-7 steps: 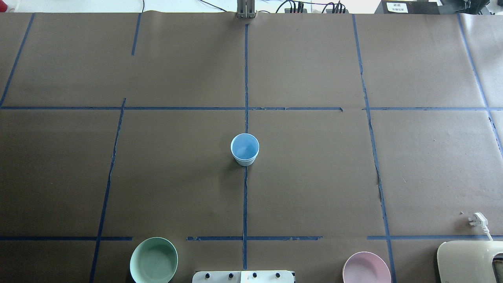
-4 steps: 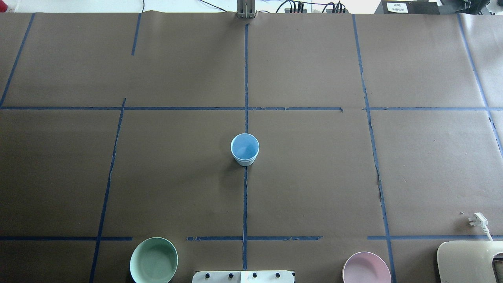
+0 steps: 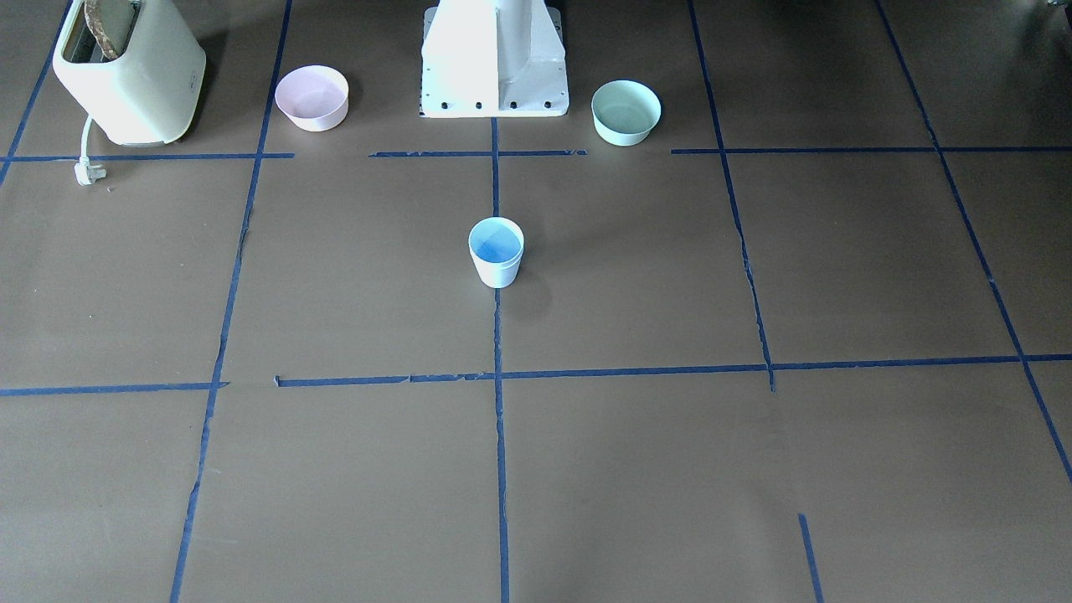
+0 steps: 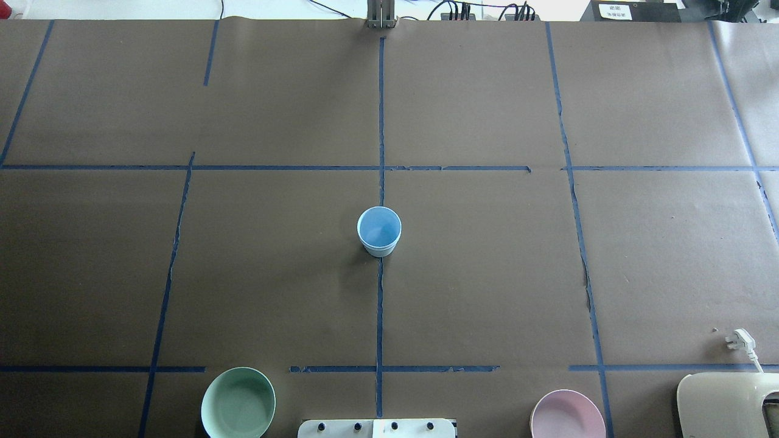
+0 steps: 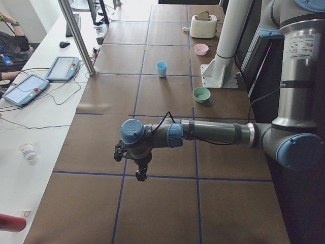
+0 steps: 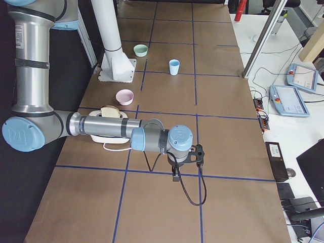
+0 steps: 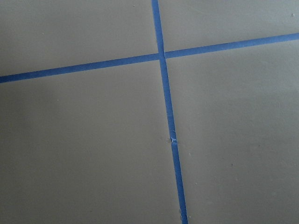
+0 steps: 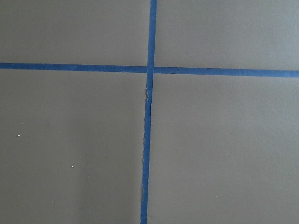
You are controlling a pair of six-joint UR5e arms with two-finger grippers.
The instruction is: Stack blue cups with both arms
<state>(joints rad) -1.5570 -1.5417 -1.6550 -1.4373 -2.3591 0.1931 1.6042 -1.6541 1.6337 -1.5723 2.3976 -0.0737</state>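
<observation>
A blue cup [image 4: 378, 230] stands upright on the centre tape line in the middle of the table; it also shows in the front view [image 3: 496, 252] and both side views [image 5: 161, 68] [image 6: 174, 67]. A faint seam runs around its wall below the rim. I see only one cup shape and cannot tell whether a second is nested in it. My left gripper [image 5: 141, 175] hangs over the table's left end, far from the cup. My right gripper [image 6: 175, 176] hangs over the right end. Both are open. Both wrist views show only paper and tape.
A mint-green bowl [image 4: 238, 403] and a pink bowl [image 4: 567, 415] sit either side of the white pedestal [image 3: 494, 59] at the near edge. A toaster [image 3: 130, 71] with its plug [image 4: 739, 340] stands at the near right. Blue tape lines cross the brown paper.
</observation>
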